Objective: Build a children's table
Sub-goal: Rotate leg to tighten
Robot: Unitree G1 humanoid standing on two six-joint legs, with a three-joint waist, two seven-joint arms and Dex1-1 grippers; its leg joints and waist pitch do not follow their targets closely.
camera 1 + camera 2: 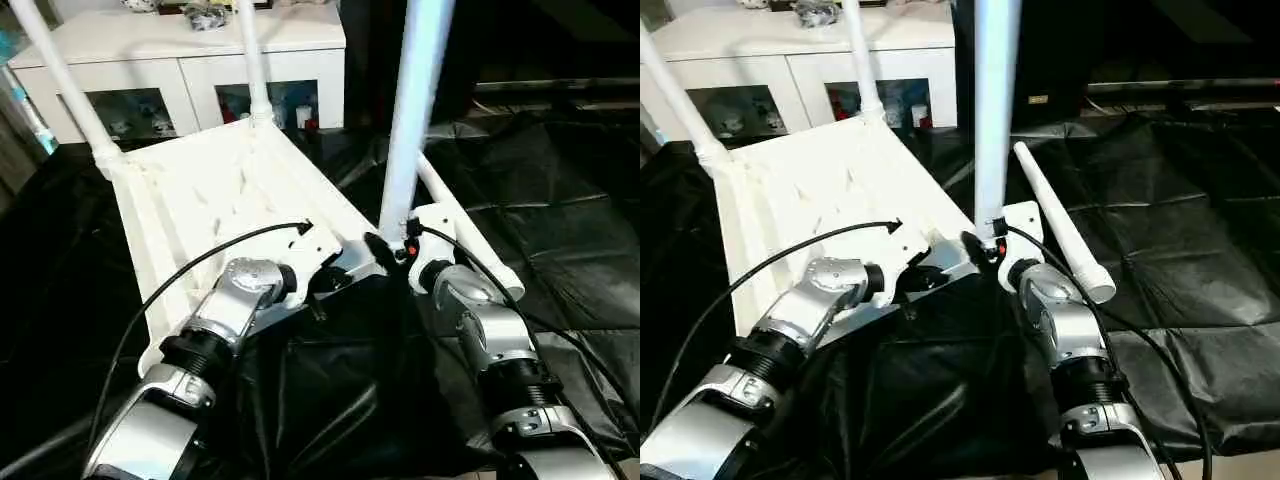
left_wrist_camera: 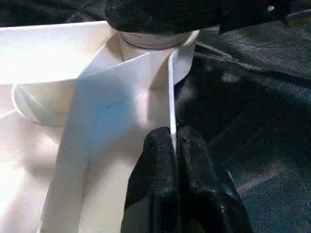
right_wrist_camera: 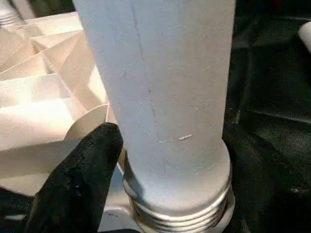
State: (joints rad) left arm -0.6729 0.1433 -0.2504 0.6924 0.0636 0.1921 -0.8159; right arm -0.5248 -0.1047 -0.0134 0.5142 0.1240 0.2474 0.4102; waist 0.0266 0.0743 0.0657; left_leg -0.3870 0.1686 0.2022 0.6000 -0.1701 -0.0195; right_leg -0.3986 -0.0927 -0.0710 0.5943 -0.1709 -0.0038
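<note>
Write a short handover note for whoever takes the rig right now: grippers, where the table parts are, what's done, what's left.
Left gripper: shut, pinching a thin rib on the underside of the tabletop by the near corner socket.
Right gripper: at the base of the near leg, one finger against it; grip unclear.
Tabletop lies upside down on the black cloth.
Done: two far legs stand in their sockets; the near leg stands upright at its socket.
Left: the fourth leg, lying loose on the cloth.

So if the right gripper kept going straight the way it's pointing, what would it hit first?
Most likely the upright table leg. It stands right in front of the right gripper, at the near corner of the upturned tabletop. One black finger is already beside its threaded base.
</note>
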